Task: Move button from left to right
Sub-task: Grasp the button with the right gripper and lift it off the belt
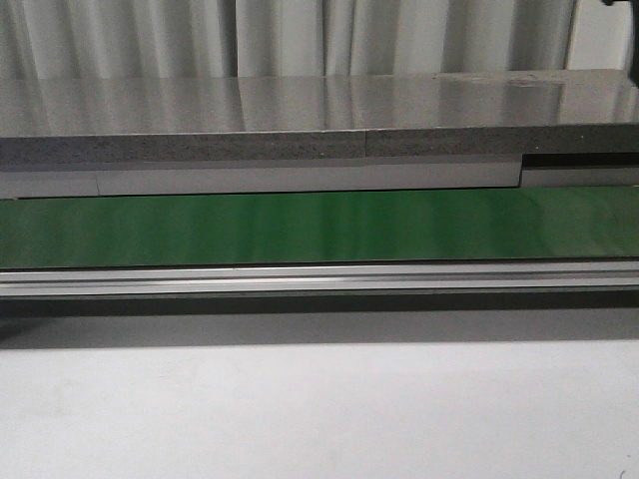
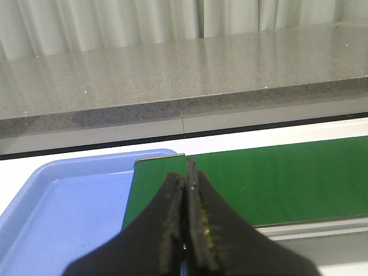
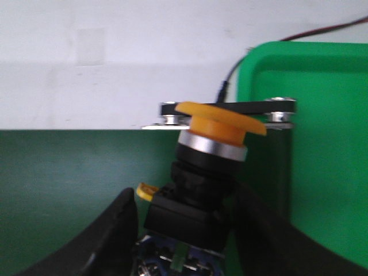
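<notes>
The button (image 3: 221, 123) shows only in the right wrist view: an orange mushroom cap over a silver ring and a black blocky body with blue and green parts below. It sits tilted between the black fingers of my right gripper (image 3: 187, 195), which is shut on its body above the green belt (image 3: 69, 190). My left gripper (image 2: 187, 172) is shut with nothing in it, its tips over the end of the green belt (image 2: 276, 178) beside a blue tray (image 2: 69, 213). Part of a black gripper, but not the button, appears in the top right corner of the front view.
A green tray (image 3: 322, 144) lies just beyond the belt's end, past a black bracket with bolts (image 3: 276, 106) and a thin cable (image 3: 322, 31). The front view holds the green conveyor belt (image 1: 319, 225), its aluminium rail (image 1: 319, 277), a grey counter (image 1: 300, 105) and white table (image 1: 319, 409).
</notes>
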